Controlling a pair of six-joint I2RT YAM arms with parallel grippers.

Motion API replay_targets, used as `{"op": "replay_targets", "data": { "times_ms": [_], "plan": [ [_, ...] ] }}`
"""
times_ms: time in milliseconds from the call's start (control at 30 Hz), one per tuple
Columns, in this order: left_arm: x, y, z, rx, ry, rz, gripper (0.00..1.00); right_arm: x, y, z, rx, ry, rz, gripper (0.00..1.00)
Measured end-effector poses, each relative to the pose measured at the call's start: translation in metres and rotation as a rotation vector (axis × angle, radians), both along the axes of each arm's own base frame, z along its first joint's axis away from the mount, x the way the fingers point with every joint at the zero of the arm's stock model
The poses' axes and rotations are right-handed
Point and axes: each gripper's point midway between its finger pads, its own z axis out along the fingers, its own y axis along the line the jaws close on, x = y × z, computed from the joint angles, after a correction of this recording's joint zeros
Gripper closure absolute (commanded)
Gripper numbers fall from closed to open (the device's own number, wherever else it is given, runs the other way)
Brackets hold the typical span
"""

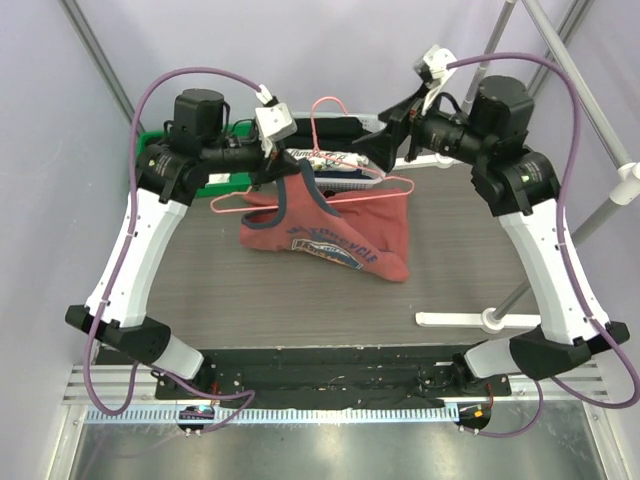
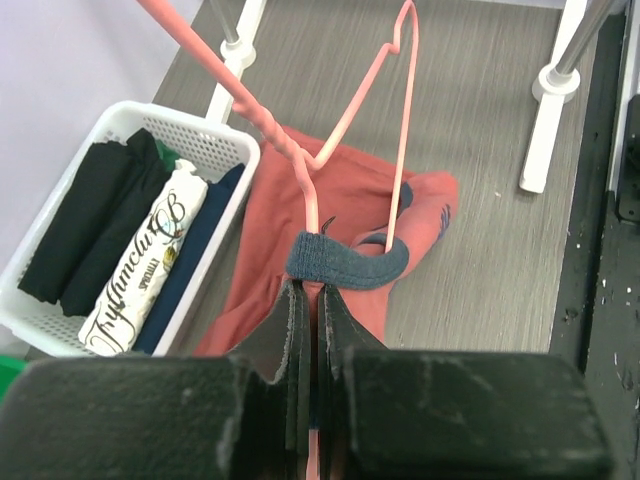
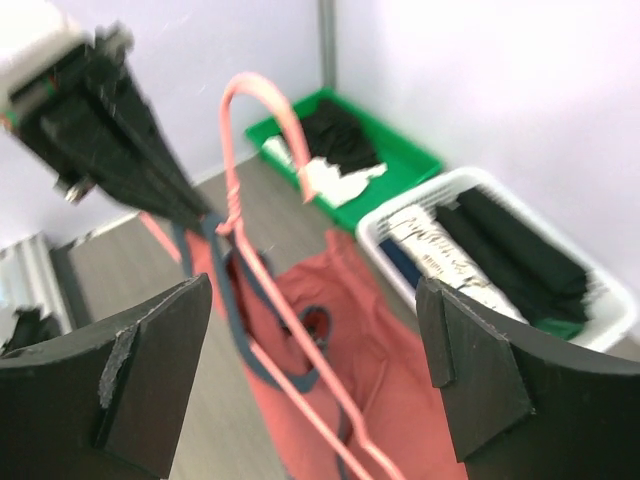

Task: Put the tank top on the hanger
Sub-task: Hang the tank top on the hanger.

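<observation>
The rust-red tank top (image 1: 350, 235) hangs bunched from my left gripper (image 1: 285, 165) down to the table. In the left wrist view that gripper (image 2: 318, 288) is shut on the shirt's navy strap (image 2: 345, 262), and the pink wire hanger (image 2: 400, 130) runs down into the same pinch. One hanger arm passes through the strap loop; the hook (image 1: 325, 103) points to the back. My right gripper (image 1: 365, 150) stands open just right of the hanger neck. In its own view, its fingers (image 3: 160, 370) stand wide apart with nothing between them, and beyond them are the hanger (image 3: 290, 330) and the shirt (image 3: 400, 370).
A white basket (image 2: 215, 135) with folded black clothes and a white printed cloth stands at the back. A green bin (image 3: 400, 150) sits beside it to the left. A white rack foot (image 1: 460, 320) and its poles (image 1: 560, 230) stand on the right side of the table.
</observation>
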Motion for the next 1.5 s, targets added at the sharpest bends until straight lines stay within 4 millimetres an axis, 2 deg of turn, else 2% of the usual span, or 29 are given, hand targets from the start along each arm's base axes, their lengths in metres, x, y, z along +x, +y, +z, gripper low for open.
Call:
{"op": "replay_targets", "data": {
  "times_ms": [100,233,333,433,567,733,833,967,1100,1267,1400,1500],
  "plan": [
    [-0.008,0.005,-0.002,0.015,0.002,-0.006,1.0,-0.001,-0.015,0.028,0.024,-0.067,-0.077,0.11],
    [-0.021,0.01,-0.007,0.039,0.009,-0.025,1.0,0.004,-0.031,0.051,0.054,-0.121,-0.178,0.12],
    [-0.029,0.013,-0.011,0.058,0.014,-0.047,1.0,0.017,-0.04,0.053,0.07,-0.115,-0.267,0.13],
    [-0.04,0.016,-0.013,0.072,0.015,-0.077,1.0,0.037,-0.045,0.043,0.073,-0.088,-0.334,0.13],
    [-0.053,0.02,-0.014,0.085,0.01,-0.115,1.0,0.067,-0.039,0.013,0.053,-0.019,-0.366,0.14],
    [-0.066,0.027,-0.012,0.102,-0.012,-0.136,1.0,0.102,-0.023,-0.053,-0.005,0.125,-0.358,0.14],
    [-0.066,0.033,-0.007,0.103,-0.03,-0.125,1.0,0.118,-0.015,-0.095,-0.035,0.226,-0.335,0.14],
    [-0.052,0.054,0.0,0.093,-0.055,-0.061,1.0,0.129,0.001,-0.142,-0.033,0.374,-0.241,0.14],
    [-0.043,0.069,0.003,0.073,-0.065,-0.029,1.0,0.127,0.022,-0.172,0.013,0.511,-0.11,0.14],
    [-0.047,0.069,0.008,0.03,-0.061,-0.061,1.0,0.117,0.057,-0.205,0.103,0.693,0.081,0.14],
    [-0.053,0.065,0.012,0.006,-0.056,-0.097,1.0,0.098,0.086,-0.238,0.156,0.854,0.219,0.14],
    [-0.057,0.063,0.016,-0.007,-0.064,-0.115,1.0,0.076,0.107,-0.254,0.205,0.968,0.318,0.14]
  ]
}}
